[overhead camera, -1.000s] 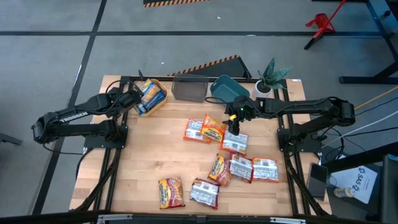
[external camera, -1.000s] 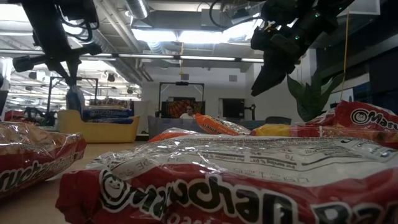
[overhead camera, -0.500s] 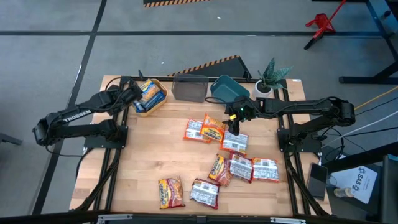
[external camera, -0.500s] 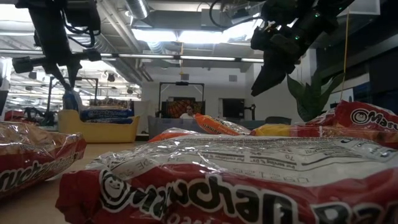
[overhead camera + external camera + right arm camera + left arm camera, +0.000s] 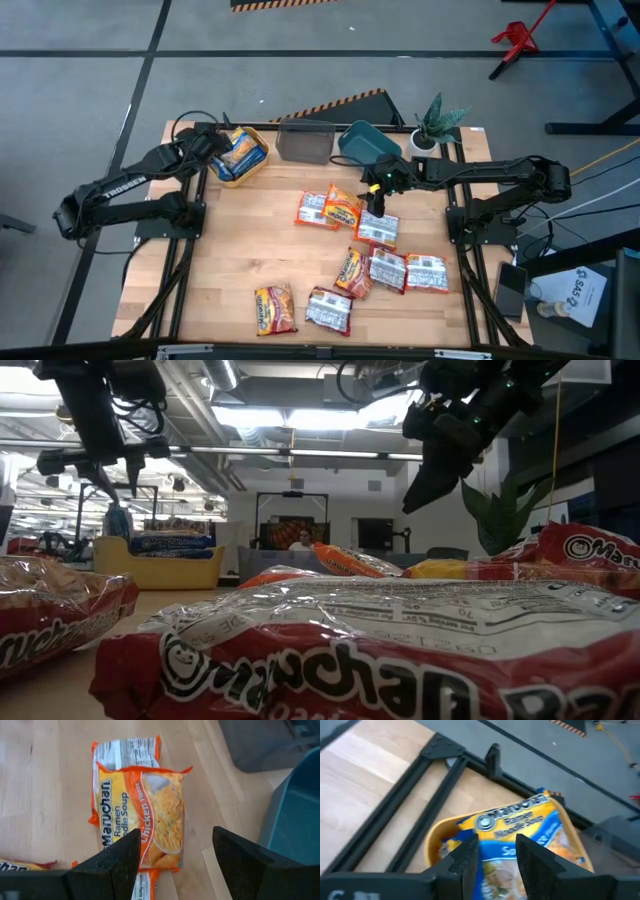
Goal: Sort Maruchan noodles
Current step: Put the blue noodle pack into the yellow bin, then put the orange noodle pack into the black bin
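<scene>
Hovering over the yellow bin (image 5: 243, 156) at the table's far left, the left gripper (image 5: 496, 857) is showing parted, empty fingers above a blue packet (image 5: 520, 832) lying in that bin. The right gripper (image 5: 172, 851) is hanging spread and empty over an orange chicken packet (image 5: 147, 820) that is overlapping another packet near the table's middle. Risk 1: closing there is likely to pinch both overlapping packets. Risk 2: slick film is likely to slip between the fingers. Several more noodle packets (image 5: 380, 268) are waiting loose on the wood, well apart from the bins.

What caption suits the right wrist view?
Open right gripper hovers above an orange Maruchan packet on the wooden table.
</scene>
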